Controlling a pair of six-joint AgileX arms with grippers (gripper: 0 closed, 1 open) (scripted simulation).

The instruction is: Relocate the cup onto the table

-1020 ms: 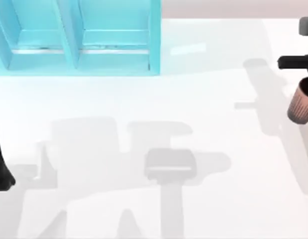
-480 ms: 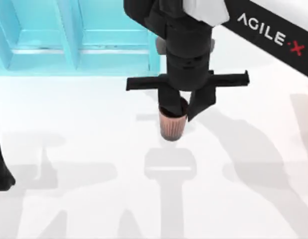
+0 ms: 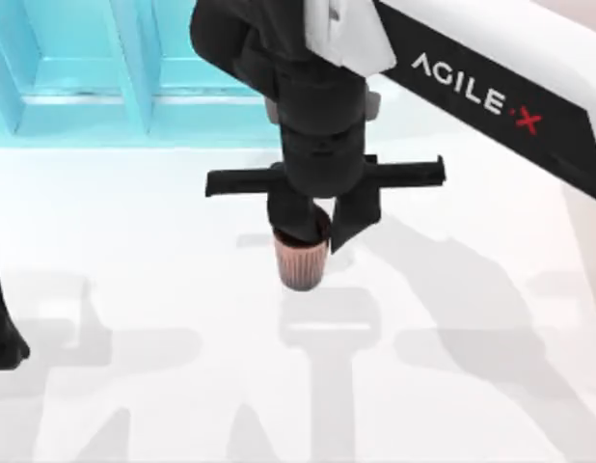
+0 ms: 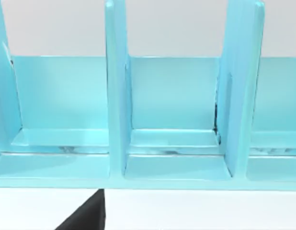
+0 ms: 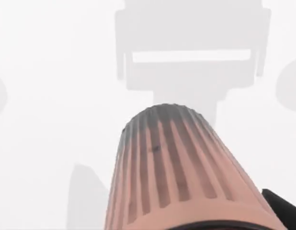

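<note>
Reddish-brown cup is gripped at its rim by the right pincer; axis upright, base hung above the white worktop; left arm parked.

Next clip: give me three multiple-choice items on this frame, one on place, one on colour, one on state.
1. Where is the cup?
A. inside the shelf
B. in the right pincer, over the table
C. beside the left arm

2. What colour is the shelf unit?
A. turquoise
B. red
C. grey

3. What state is the right pincer in?
A. open, empty
B. shut on the cup
C. parked

Key: 1 B, its fingers straddle the cup's rim mid-table; 2 A, turquoise in the top and left wrist views; 3 B, the cup hangs upright from it.
</note>
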